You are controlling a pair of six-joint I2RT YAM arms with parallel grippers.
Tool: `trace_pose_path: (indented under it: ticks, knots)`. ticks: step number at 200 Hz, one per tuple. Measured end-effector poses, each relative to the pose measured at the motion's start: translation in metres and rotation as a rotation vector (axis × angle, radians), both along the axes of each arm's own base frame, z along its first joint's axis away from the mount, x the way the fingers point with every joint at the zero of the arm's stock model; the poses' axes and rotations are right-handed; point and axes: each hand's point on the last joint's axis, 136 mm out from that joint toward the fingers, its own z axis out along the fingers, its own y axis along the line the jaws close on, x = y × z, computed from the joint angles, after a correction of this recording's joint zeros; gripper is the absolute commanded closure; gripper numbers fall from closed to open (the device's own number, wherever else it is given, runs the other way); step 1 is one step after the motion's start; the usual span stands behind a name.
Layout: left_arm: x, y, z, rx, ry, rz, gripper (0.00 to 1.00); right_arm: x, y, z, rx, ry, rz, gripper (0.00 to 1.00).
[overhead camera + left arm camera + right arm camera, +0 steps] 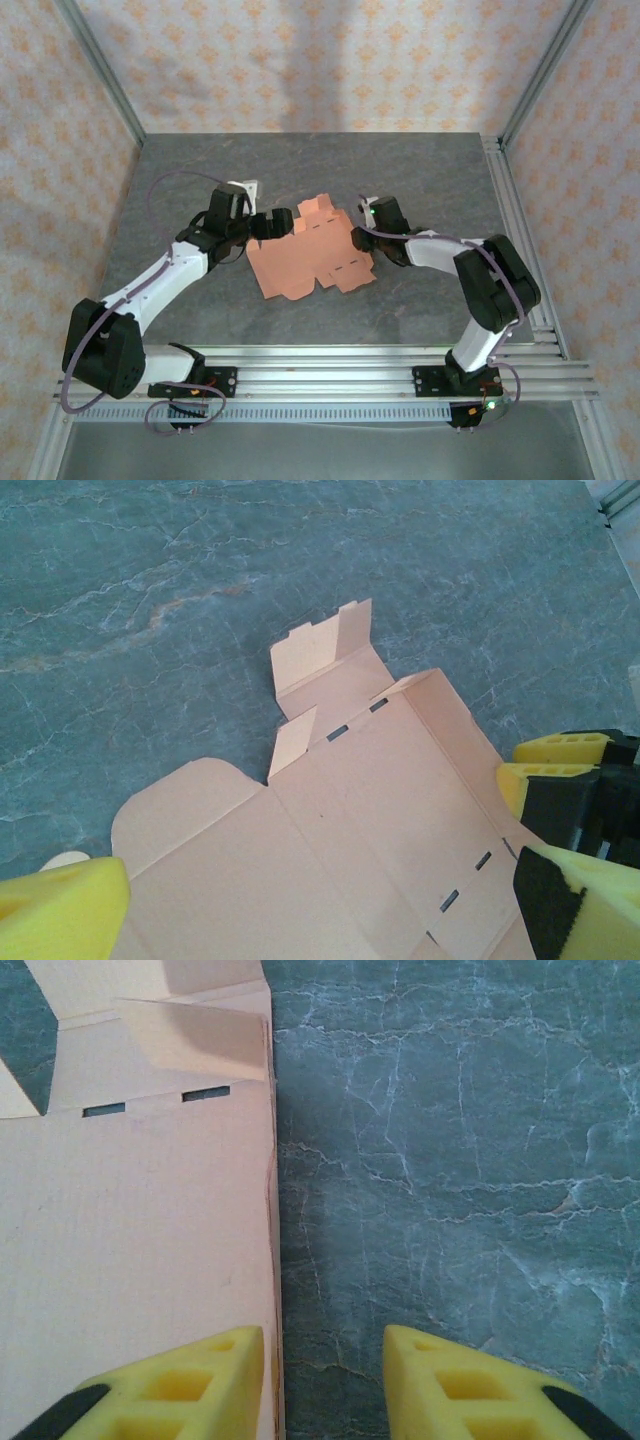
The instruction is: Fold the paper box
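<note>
Patterned walls [300, 60] enclose the marbled table [420, 180]; left end effector [273, 225] released, right end effector [323, 1385] closing beside paper box [305, 262].

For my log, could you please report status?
Left gripper open over salmon-orange flat card paper box. Right gripper closing, straddling its edge. Unfolded, one flap raised. Nothing obstructing.

My left arm [150, 285] and right arm [440, 250] match: smooth white shells along the long links, bulky black housings at shoulder and elbow. A thin purplish cable [172, 176] arcs off the left one. Each arm has a black base [190, 382] with wiring trailing below it. A small green light [372, 211] glows by my right gripper [358, 238]. Its fingers [190, 1385] are yellow wedges with moulded hollow cells and black backs. My left gripper [280, 224] wears the same yellow.
</note>
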Motion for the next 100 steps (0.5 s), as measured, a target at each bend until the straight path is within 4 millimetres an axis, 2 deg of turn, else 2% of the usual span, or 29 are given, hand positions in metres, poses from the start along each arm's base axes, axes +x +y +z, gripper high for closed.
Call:
trace_pose_path:
  ticks: [53, 100]
  knots:
    - [-0.002, 0.001, -0.001, 0.002, 0.000, 0.003, 0.00, -0.005, 0.002, -0.021, -0.011, 0.052, 0.028, 0.76]
    - [-0.003, 0.002, -0.002, 0.016, -0.002, -0.008, 0.00, -0.006, 0.003, -0.020, -0.026, 0.057, 0.055, 0.87]
